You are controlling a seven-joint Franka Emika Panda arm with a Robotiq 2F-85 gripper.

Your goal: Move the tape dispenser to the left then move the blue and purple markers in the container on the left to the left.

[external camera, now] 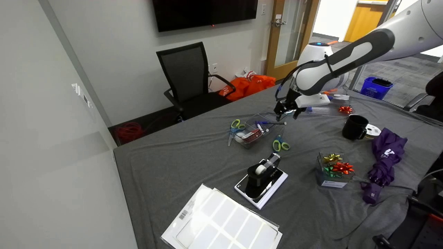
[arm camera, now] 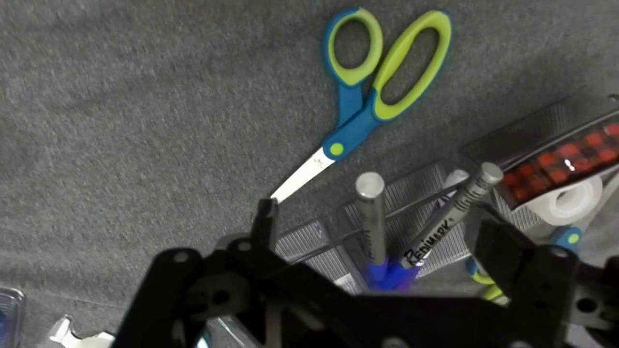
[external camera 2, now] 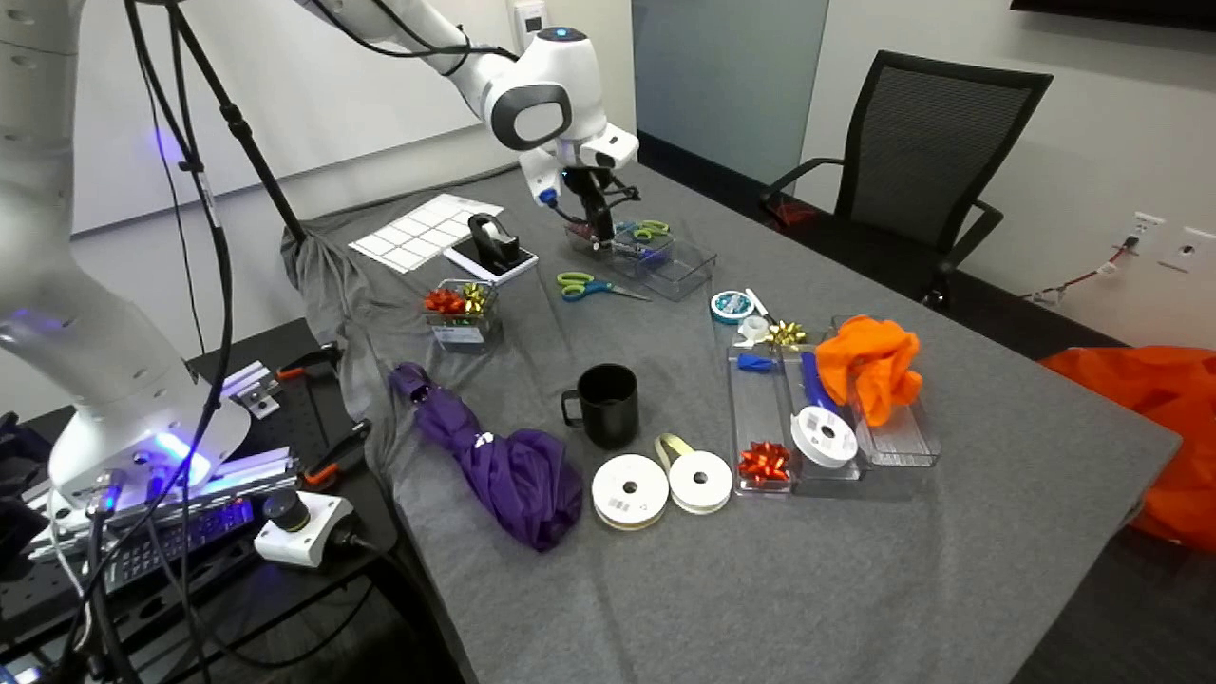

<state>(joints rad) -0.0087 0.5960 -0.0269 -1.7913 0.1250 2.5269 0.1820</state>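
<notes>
In an exterior view the tape dispenser (external camera: 256, 180) stands just right of lower centre, on a flat black slab (external camera: 271, 189) with a white edge. I judge the step in hand to be the markers; work across the wrist view from left to right. At upper centre, mind the scissors (arm camera: 357, 126): the blade ends beside my left-hand fingertip (arm camera: 266, 222) in the frame, and contact there cannot be told. Right of centre, set the upright marker (arm camera: 372, 217) in the middle of the gap. Beside it, the leaning marker (arm camera: 447, 215) will probably swing in as the fingers close, so close slowly. Both show blue at their lower ends; which one counts as purple I cannot tell. They stand in the clear container (arm camera: 418, 187): lift straight up past its wall before travelling left. At far right, stay off the checked packet (arm camera: 561, 169). If a release is due instead, withdraw vertically with the fingers apart. My gripper (arm camera: 375, 215) is spread wide, with one finger on either side of the marker pair. It has hold of nothing that I can see; whether the right-hand finger brushes the leaning marker cannot be told.
</notes>
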